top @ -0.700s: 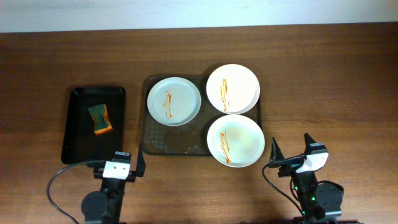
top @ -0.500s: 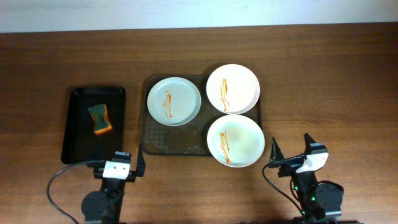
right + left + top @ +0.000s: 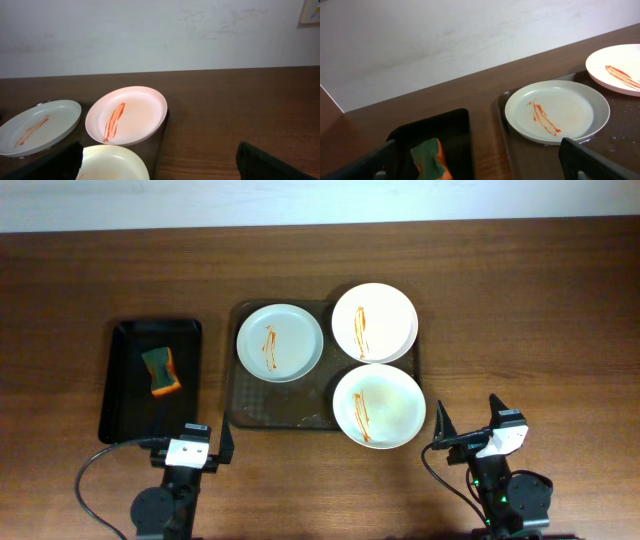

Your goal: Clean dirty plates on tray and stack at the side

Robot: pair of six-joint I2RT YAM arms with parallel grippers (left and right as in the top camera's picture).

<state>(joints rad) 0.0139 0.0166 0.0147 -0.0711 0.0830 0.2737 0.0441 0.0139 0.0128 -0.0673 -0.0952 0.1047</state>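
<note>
Three dirty plates with red sauce streaks sit on a dark brown tray [image 3: 260,408]: a pale grey plate [image 3: 280,342] at the back left, a pinkish white plate [image 3: 374,322] at the back right, a cream plate [image 3: 379,405] at the front right. A green and orange sponge [image 3: 161,371] lies in a black tray [image 3: 125,405] to the left. My left gripper [image 3: 190,442] is open and empty at the front, near the black tray. My right gripper [image 3: 470,425] is open and empty, just right of the cream plate.
The wooden table [image 3: 520,310] stretches to the right of the brown tray. A white wall [image 3: 420,40] lies behind the table's far edge. In the left wrist view the grey plate [image 3: 557,111] and the sponge [image 3: 430,159] show ahead.
</note>
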